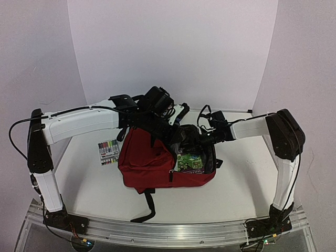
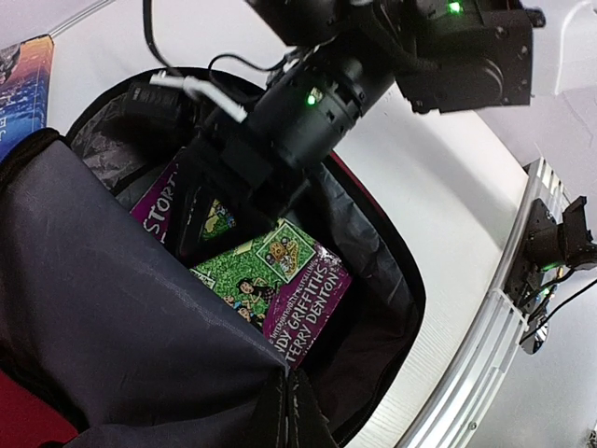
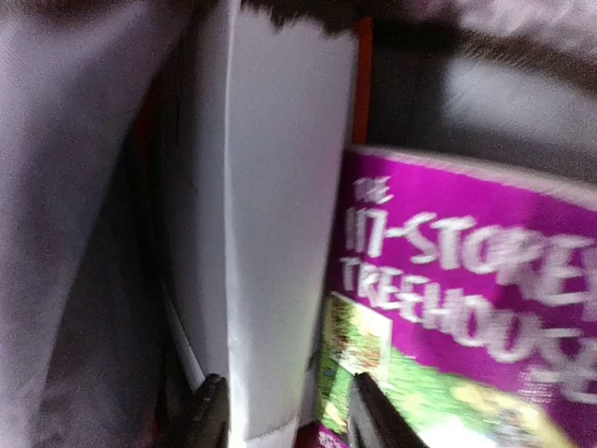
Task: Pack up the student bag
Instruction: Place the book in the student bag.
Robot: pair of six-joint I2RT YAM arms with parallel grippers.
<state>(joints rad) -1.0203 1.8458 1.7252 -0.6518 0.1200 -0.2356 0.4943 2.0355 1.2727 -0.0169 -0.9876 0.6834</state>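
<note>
The student bag (image 1: pixel 147 163), dark red, lies on the table with its mouth open to the right. My left gripper (image 1: pixel 176 130) is shut on the edge of its grey lining flap (image 2: pixel 140 308) and holds it up; the fingers (image 2: pixel 280 411) pinch the fabric. Inside lies a purple and green book (image 2: pixel 280 280), also the purple and green book (image 3: pixel 466 280). My right gripper (image 3: pixel 284 415) is inside the mouth, open, its fingers either side of a white slab (image 3: pixel 270 215) that stands beside the book. A gap shows at its right finger.
A pack of coloured markers (image 1: pixel 108 152) lies on the table left of the bag. A blue printed flat item (image 2: pixel 23 93) lies beyond the bag. The bag's black strap (image 1: pixel 149 205) trails toward the metal rail (image 1: pixel 173 231) at the near edge.
</note>
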